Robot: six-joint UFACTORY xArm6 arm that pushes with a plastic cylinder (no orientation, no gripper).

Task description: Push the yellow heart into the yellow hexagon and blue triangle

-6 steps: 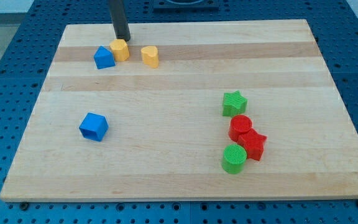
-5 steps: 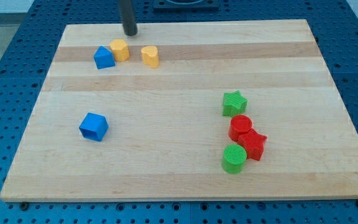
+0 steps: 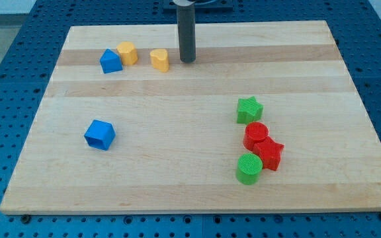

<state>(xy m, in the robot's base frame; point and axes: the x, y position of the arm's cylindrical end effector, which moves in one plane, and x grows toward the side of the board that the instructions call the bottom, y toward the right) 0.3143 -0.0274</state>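
Observation:
The yellow heart (image 3: 159, 59) lies near the view's top left on the wooden board (image 3: 197, 192). The yellow hexagon (image 3: 127, 52) is to its left, apart from it by a small gap. The blue triangle (image 3: 110, 61) touches the hexagon's left side. My tip (image 3: 188, 60) is on the board just right of the yellow heart, a short gap away and not touching it.
A blue cube-like block (image 3: 99, 134) lies at the view's left middle. At the right are a green star (image 3: 249, 110), a red cylinder (image 3: 256, 135), a red star (image 3: 268, 153) and a green cylinder (image 3: 249, 168), close together.
My tip has moved from behind the yellow hexagon across to the right, now standing right of the yellow heart. No block has moved.

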